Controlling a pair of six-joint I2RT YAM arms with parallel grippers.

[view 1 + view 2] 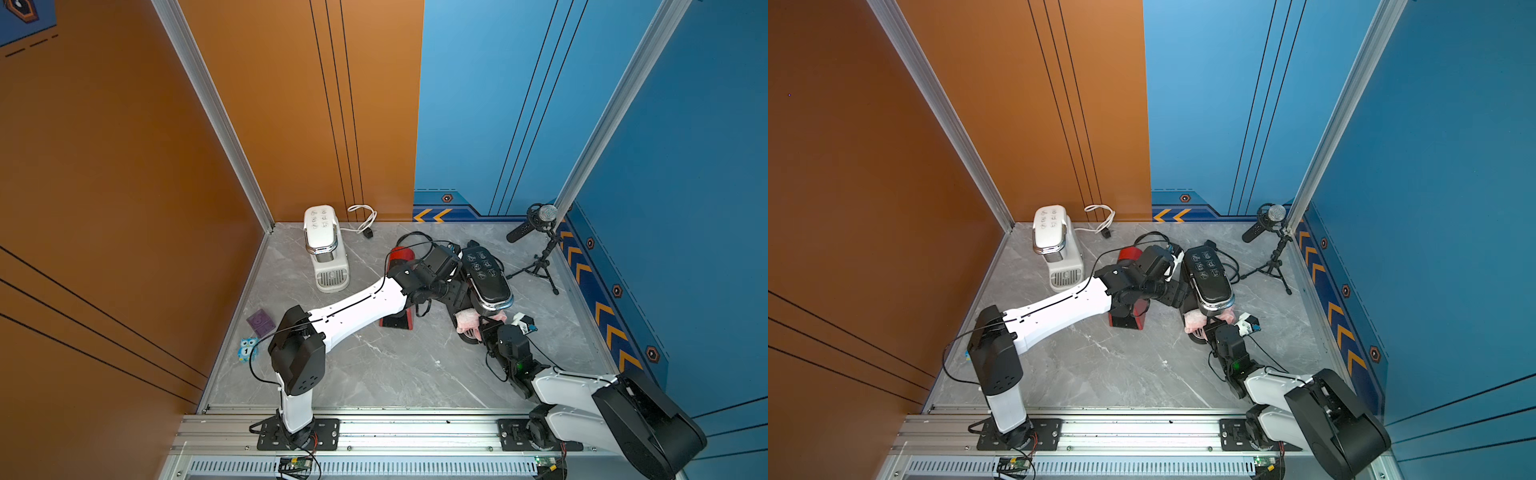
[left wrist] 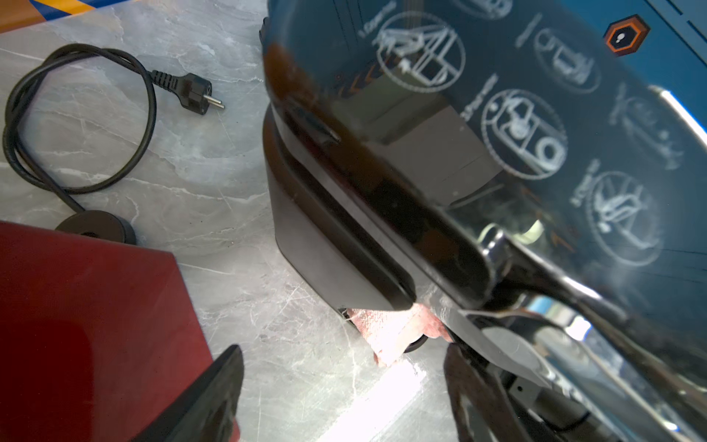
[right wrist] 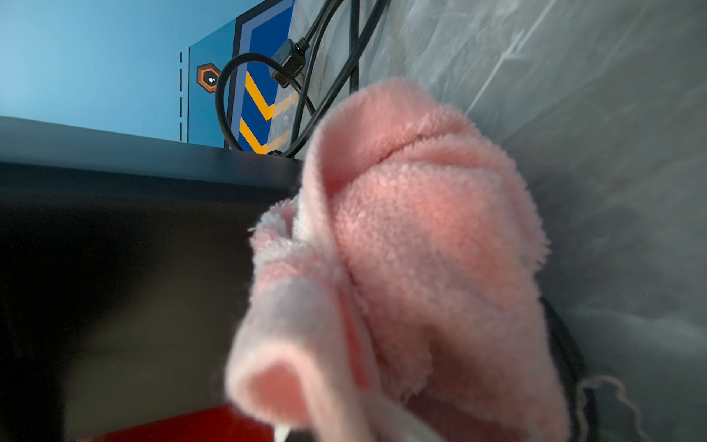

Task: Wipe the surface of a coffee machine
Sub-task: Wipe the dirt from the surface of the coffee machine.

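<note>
Pink cloth (image 3: 401, 248) fills the right wrist view: thick, fluffy fleece, bunched into soft folds, with the right gripper (image 1: 482, 330) clamped shut on it. In a top view the cloth (image 1: 467, 320) is tucked under the front lip of the black machine (image 1: 488, 272), which stands at about 2 o'clock from the centre of the table (image 1: 395, 365). That puts the wipe at the machine's 6 o'clock end, below its overhanging head. The left gripper (image 2: 342, 350) has its jaws spread wide and holds nothing; it sits close at the machine's 9 o'clock flank, and I cannot tell whether a finger touches the casing. The lid is glossy black plastic, rounded, printed with white circular icons and edged in mirror-bright chrome; the lower body is duller and smooth. The table is a grey, marble-veined slab, slick-looking. A boxy matte red machine (image 2: 88, 325) stands just beside the left gripper, a white machine (image 1: 326, 249) is well apart at 10 o'clock, and a black rubber cord (image 2: 180, 86) lies looped at 12. The next move probably calls for steady pressure while dragging the cloth along the front, with the machine kept from sliding on that smooth top.
</note>
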